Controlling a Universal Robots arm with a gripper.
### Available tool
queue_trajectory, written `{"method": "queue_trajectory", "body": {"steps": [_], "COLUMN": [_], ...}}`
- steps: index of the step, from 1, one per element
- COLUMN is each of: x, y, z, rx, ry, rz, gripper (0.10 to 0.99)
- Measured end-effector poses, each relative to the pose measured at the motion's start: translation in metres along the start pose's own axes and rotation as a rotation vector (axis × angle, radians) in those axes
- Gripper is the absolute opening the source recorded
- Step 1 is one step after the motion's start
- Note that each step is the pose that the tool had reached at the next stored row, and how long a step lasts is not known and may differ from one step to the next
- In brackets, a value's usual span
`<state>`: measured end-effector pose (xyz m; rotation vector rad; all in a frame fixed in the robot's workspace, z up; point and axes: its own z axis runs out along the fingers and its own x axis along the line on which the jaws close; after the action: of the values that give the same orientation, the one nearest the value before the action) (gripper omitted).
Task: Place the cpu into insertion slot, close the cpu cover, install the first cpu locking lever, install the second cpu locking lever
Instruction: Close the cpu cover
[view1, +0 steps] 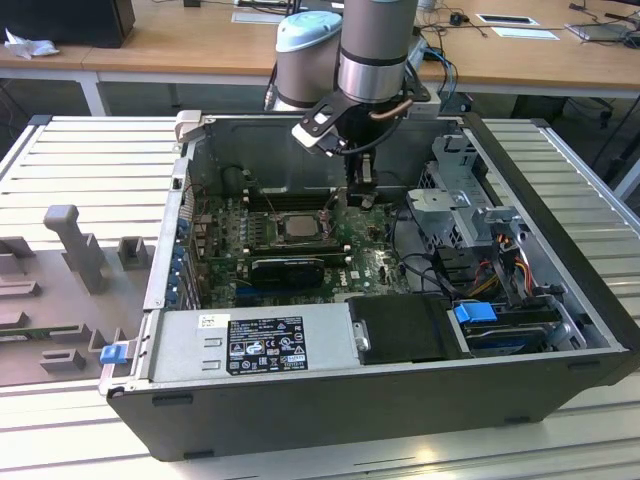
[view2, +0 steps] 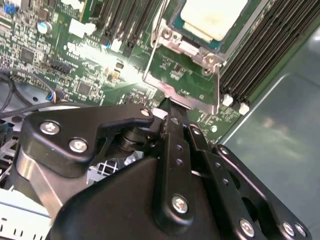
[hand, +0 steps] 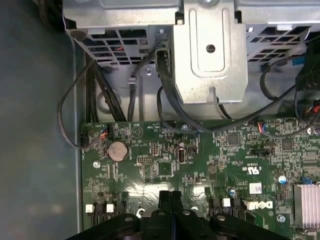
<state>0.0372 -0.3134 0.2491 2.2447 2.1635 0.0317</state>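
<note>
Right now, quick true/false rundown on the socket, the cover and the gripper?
1. The cpu lies in the insertion slot. True.
2. The cpu cover is shut flat over the cpu. False: it is open, clear of the cpu, and the green board shows through its cut-out.
3. The gripper has its fingers spread wide. False: they are pressed together.
4. The gripper's tips are at the cover's free edge. True, as seen in the second wrist view.
</note>
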Motion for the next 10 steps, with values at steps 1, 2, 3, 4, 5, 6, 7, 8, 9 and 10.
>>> {"method": "queue_trajectory", "body": {"steps": [1,2,3,4,5,6,7,8,9,10], "x": [0.0000,0.0000,-0.0001,-0.0001,-0.0002,-0.0002,-0.0002,-0.0002,-0.0002,-0.0003], "y": [-0.0006,-0.0014,-0.0021,-0.0032,-0.0046,-0.0053,-0.0058,-0.0063,-0.0068,-0.0075], "z": [0.0000,-0.0001,-0.0001,-0.0001,-0.0002,-0.0002,-0.0002,-0.0002,-0.0002,-0.0002], "rx": [0.000,0.000,0.000,0.000,0.000,0.000,0.000,0.000,0.000,0.000], "ry": [0.0000,0.0000,0.0000,0.0000,0.0000,-0.0001,-0.0001,0.0000,0.0000,-0.0001], "rz": [0.000,0.000,0.000,0.000,0.000,0.000,0.000,0.000,0.000,0.000], "gripper": [0.106,0.106,0.106,0.106,0.106,0.106,0.106,0.106,0.106,0.106]}}
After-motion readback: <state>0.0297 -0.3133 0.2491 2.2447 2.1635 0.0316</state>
